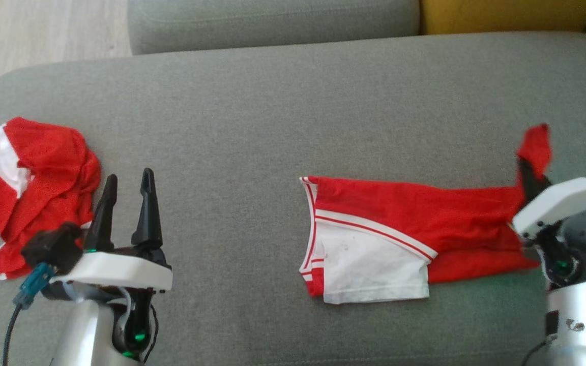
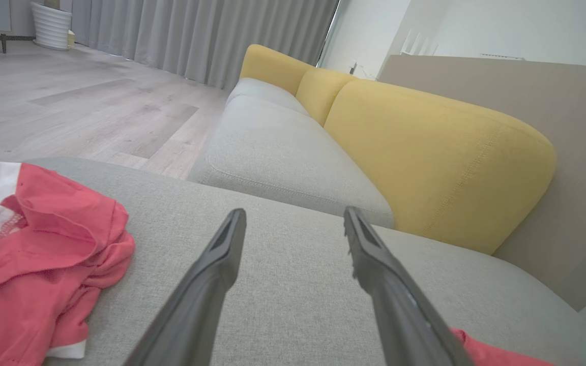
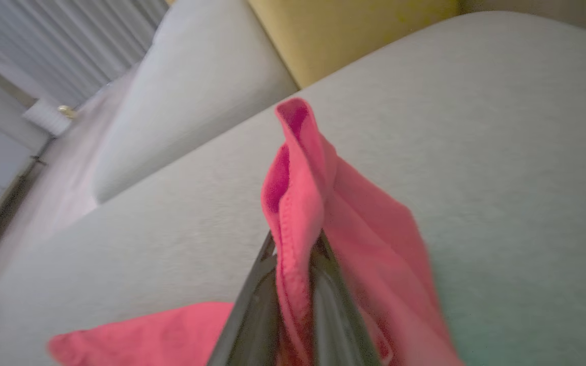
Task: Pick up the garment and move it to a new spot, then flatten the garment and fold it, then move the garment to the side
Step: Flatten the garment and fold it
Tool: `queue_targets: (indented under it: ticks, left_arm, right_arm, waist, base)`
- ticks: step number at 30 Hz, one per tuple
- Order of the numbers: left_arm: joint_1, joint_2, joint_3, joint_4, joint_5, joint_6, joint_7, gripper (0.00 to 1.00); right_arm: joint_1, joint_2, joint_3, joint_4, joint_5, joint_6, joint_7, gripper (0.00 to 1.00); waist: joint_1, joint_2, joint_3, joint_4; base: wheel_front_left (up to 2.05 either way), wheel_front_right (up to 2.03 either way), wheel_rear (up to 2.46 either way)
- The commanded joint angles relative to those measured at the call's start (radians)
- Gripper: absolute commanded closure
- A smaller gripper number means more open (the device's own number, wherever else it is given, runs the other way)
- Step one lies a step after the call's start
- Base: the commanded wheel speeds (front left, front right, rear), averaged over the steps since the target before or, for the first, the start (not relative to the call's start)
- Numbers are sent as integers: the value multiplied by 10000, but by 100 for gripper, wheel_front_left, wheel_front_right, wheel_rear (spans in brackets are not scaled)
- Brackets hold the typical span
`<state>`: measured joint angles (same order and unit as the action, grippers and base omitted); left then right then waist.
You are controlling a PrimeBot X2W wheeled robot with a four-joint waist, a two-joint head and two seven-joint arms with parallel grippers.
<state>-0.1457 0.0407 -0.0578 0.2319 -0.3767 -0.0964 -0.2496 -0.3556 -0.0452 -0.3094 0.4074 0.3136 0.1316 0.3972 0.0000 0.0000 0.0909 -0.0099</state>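
Observation:
A red garment with a white panel and white-red trim lies partly folded on the grey cushion, right of centre. My right gripper is shut on its right end, and a corner of red cloth stands up above the fingers. The right wrist view shows that cloth pinched between the two dark fingers of the right gripper. My left gripper stands open at the lower left, apart from the garment, with nothing between its fingers. A strip of the garment peeks in at the left wrist view's bottom right.
A second red and white garment lies crumpled at the cushion's left end, just left of my left gripper. Behind the cushion are a grey sofa seat and a yellow backrest. Wooden floor lies beyond the left edge.

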Motion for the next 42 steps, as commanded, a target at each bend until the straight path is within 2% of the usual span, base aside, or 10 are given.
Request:
queue_targets:
  ticks: [1,6,11,17,18,26,27,28,35,42]
  left_arm:
    - [-229,95,175,-316,-75,75,-122,0]
    - [-222,95,184,-377,-34,126,-122,0]
    - [-262,95,146,-379,-61,127,-122,0]
    - [-292,95,-47,-328,-74,141,-122,0]
    - [-336,95,-122,-313,-113,148,-122,0]
    - [-419,95,-269,-241,-173,182,-122,0]
    - [-419,95,-267,-240,-176,183,-122,0]
    - [-425,95,-263,-236,-178,180,-122,0]
    - [-379,95,-321,-111,-155,158,-122,0]
    - [-189,95,-281,-117,-90,155,-122,0]
  right_arm:
    - [-102,-54,796,-686,1000,-9,167,100]
    - [359,-53,2399,-1156,3237,-9,311,100]
    - [723,-52,4091,-1246,4865,-9,-199,100]
    - [762,-52,5327,-665,5762,-9,-1088,100]
    - [690,-52,5863,-392,6072,-9,-1427,100]
    - [205,-51,7378,836,6303,-9,-2551,100]
    - [153,-51,7564,931,6271,-9,-2640,9]
    - [118,-51,7737,970,6364,-9,-2707,0]
    - [21,-51,8996,697,7314,-9,-2664,0]
    - [-222,-51,8182,989,6463,-9,-2938,0]
  waist:
    - [0,0,-140,105]
    - [0,0,-189,267]
    - [0,0,-104,470]
    - [0,0,52,658]
    - [0,0,142,738]
    - [0,0,345,881]
    - [0,0,367,884]
    - [0,0,390,892]
    - [0,0,289,871]
    - [0,0,-82,589]
  base:
    - [0,0,0]
    - [0,0,0]
    - [0,0,0]
    - [0,0,0]
    - [0,0,0]
    - [0,0,0]
    - [0,0,0]
    - [0,0,0]
    - [0,0,0]
    - [0,0,0]
